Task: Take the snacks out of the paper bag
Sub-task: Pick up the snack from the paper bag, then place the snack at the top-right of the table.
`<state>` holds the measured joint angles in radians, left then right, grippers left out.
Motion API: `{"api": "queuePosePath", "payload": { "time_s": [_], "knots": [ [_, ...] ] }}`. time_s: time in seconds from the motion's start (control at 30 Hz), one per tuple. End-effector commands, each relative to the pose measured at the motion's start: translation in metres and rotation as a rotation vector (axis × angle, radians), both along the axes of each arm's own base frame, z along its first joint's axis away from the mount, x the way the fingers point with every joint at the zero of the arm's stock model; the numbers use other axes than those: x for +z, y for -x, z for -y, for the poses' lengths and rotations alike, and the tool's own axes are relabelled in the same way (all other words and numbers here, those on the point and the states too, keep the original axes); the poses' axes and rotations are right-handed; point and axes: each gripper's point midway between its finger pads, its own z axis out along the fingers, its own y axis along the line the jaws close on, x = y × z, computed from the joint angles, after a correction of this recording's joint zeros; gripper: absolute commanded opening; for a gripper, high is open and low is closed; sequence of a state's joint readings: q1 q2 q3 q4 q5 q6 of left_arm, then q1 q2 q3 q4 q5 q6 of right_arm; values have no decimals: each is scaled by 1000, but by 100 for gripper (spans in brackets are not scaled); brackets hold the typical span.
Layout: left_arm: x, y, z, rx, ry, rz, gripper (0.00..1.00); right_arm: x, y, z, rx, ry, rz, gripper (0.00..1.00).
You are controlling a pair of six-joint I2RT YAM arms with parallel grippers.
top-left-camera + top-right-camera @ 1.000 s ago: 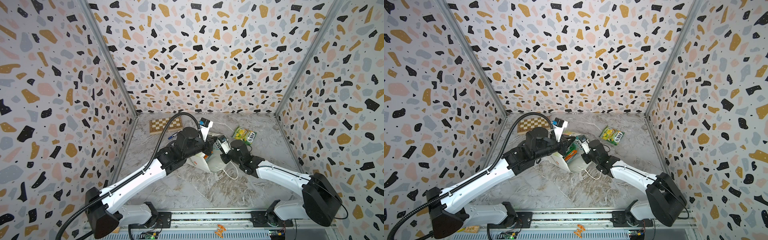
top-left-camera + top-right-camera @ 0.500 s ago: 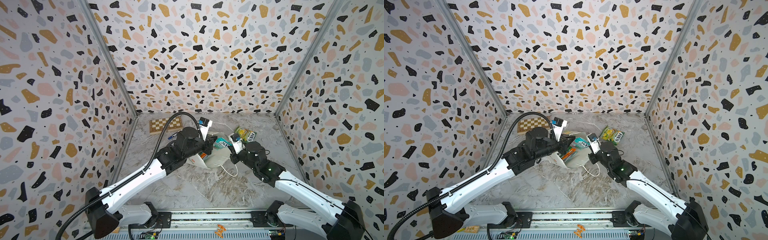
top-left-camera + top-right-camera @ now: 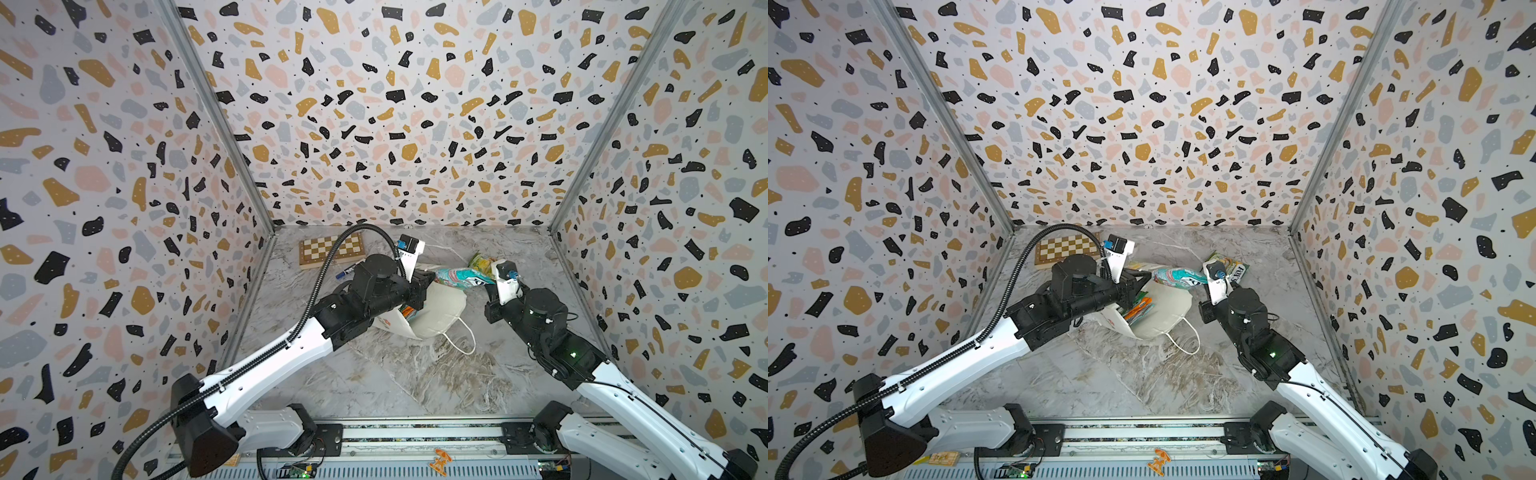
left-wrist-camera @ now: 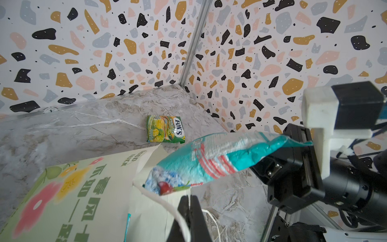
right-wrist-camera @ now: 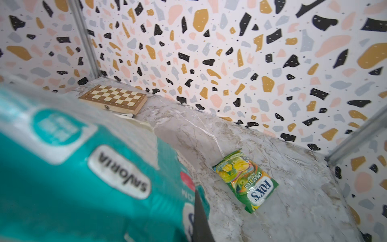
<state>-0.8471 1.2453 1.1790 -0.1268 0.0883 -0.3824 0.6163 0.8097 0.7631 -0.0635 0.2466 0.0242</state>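
The white paper bag (image 3: 440, 309) lies tilted on the marble floor with its mouth open. Orange snacks (image 3: 1138, 309) show inside it. My left gripper (image 3: 426, 282) is shut on the paper bag's rim (image 4: 146, 192), and its fingers (image 4: 195, 211) are pressed together there. My right gripper (image 3: 488, 282) is shut on a teal snack packet (image 3: 459, 276), held in the air just beyond the bag's mouth. That teal packet (image 5: 83, 178) hides all but one finger (image 5: 200, 220) in the right wrist view. A green snack packet (image 5: 245, 181) lies flat on the floor behind.
A wooden chessboard (image 3: 331, 249) lies at the back left, with a blue marker (image 3: 347, 272) beside it. The bag's white cord handle (image 3: 461, 336) trails on the floor in front. Patterned walls close in three sides.
My right gripper has drawn the teal packet out of the bag's mouth and moved right and back with it. My left gripper has stayed on the bag's rim.
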Motion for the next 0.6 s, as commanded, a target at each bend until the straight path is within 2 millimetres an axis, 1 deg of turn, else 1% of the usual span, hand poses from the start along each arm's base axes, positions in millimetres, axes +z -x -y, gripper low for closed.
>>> {"api": "queuePosePath", "payload": {
  "time_s": [0.0, 0.13, 0.27, 0.4, 0.57],
  "knots": [
    [20, 0, 7, -15, 58, 43, 0, 37, -6, 24, -82, -94, 53, 0],
    [20, 1, 8, -18, 56, 43, 0, 40, -17, 49, -135, -142, 44, 0],
    [19, 1, 9, -22, 53, 43, 0, 35, -31, 74, -189, -186, 6, 0],
    [20, 2, 8, -24, 50, 47, 0, 19, -45, 98, -254, -235, -57, 0],
    [21, 3, 8, -25, 49, 49, 0, -7, -60, 130, -322, -317, -141, 0]
  ]
}}
